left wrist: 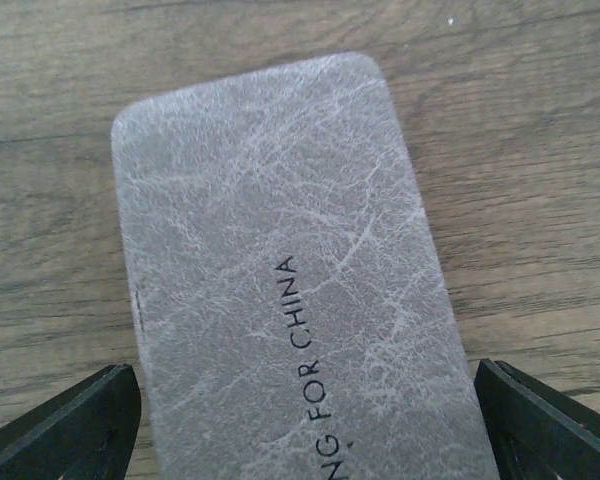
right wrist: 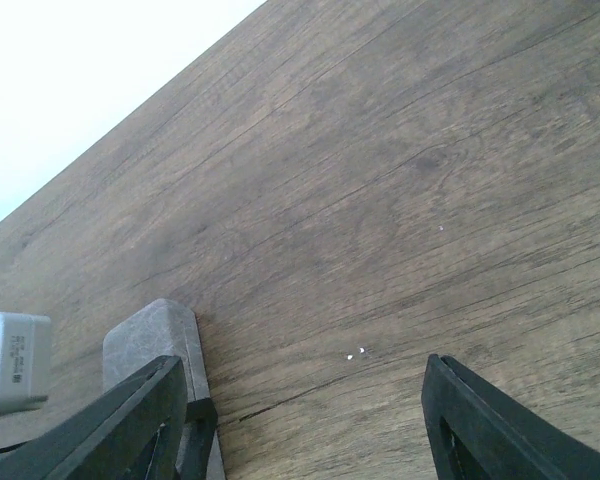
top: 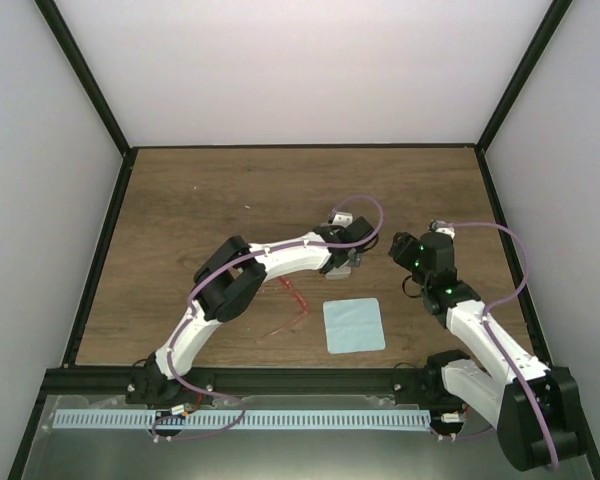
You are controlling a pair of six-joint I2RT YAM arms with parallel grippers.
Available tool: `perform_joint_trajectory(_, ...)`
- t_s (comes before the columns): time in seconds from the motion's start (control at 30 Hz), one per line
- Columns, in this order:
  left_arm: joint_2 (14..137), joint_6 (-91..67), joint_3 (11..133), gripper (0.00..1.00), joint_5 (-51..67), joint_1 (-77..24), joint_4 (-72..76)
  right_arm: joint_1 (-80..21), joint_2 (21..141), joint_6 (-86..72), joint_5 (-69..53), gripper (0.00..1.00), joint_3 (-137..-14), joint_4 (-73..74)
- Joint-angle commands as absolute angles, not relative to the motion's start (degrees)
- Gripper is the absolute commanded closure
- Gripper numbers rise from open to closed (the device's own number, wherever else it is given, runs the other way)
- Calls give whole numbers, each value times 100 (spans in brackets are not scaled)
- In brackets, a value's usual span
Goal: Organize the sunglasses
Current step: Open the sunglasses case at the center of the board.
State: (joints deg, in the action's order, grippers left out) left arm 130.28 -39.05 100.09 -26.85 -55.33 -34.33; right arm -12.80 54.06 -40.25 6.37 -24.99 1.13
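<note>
Left end effector [left wrist: 302, 425] stood apart astride the grey case [left wrist: 270, 230]; centring appeared advisable before closing. Right end effector [right wrist: 302, 400], three o'clock, also apart.

We see sunglasses [top: 296, 298]: thin red wire frame, lenses indistinct, lying on table [top: 200, 200], just left of cloth [top: 354, 325].

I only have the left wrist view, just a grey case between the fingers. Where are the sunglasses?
Observer: In the top view the sunglasses lie on the table, left of a pale blue cloth and nearer the arm bases than the left gripper.
Operator: What's the right arm doing?
Observer: The right gripper is open and empty, over bare wood just right of the case.
</note>
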Motion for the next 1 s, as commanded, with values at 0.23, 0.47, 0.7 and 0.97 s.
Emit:
perform_joint_trajectory(0.23, 13124, -4152, 9989, 24, -2866, -5472, -3367, -1246, 5471, -4139, 824, 34, -2525, 134)
perform_joint_trajectory(0.47, 12929, -4126, 9884, 31, -2918, -5471, -3390, -1247, 5596, -4130, 734, 34, -2549, 91)
perform_joint_trajectory(0.7, 12139, -3772, 9119, 32, -2256, -5340, -2778, -1243, 5848, -4046, 333, 34, -2563, -83)
perform_joint_trajectory(0.97, 12132, -3444, 9059, 28, -2080, -5164, -3017, -1248, 6146, -3977, 172, 34, -2653, -97)
